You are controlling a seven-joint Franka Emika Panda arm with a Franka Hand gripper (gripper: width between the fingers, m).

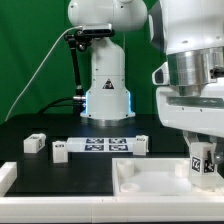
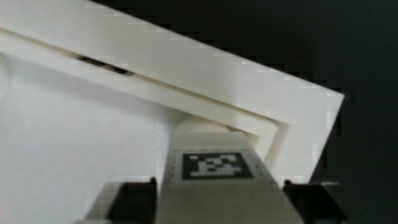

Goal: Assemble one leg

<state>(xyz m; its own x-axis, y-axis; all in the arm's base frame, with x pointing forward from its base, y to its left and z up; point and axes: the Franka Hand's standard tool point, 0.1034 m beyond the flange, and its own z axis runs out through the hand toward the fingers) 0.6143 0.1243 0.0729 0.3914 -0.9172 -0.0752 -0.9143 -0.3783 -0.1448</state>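
The end effector [image 1: 198, 166] is letting go of the leg [image 1: 197, 155], its fingers [image 2: 128, 200] opening on opposite sides of the upright block with its tagged face showing. The leg is at the corner of the large white panel [image 1: 150, 185] on the table, at the exterior view's right. This is probably to line the leg up for seating there, though I cannot tell whether the two touch.

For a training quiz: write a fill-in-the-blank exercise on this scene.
1. The hand is opening around a tagged white ____.
2. The table is coloured ____.
3. The backdrop behind the table is ____.
Missing words: leg; black; green.
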